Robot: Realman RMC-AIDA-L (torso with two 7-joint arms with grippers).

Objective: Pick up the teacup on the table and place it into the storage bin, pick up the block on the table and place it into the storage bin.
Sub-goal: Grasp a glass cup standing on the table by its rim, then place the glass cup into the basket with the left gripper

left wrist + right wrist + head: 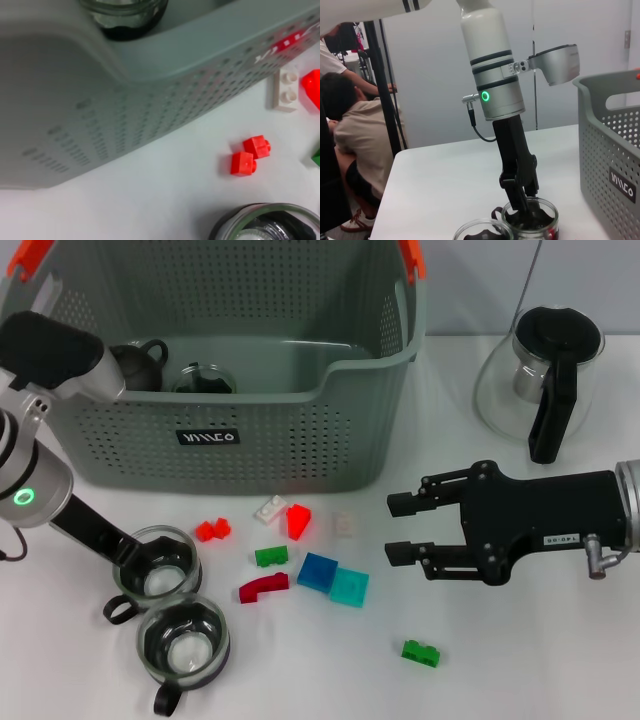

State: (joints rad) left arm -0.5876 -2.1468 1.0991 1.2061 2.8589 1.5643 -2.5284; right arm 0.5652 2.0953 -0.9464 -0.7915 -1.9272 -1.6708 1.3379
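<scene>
The left gripper [150,562] is closing on the clear glass teacup [158,565] near the table's [560,660] left edge; the right gripper [403,529] waits open.

Left pincer [152,565] in teacup [156,565], right pincer [405,529] open above blocks [333,579]

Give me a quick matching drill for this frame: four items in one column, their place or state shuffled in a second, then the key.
Items:
1. left gripper
2. right gripper
3. glass teapot
4. green block

Places or states:
A. stands on the table right of the storage bin
B. lies alone on the table, nearest the front edge
C. fingers reach into the teacup nearest the bin
D. open, hovering right of the scattered blocks, holding nothing

Pairs: 1-C, 2-D, 3-A, 4-B
</scene>
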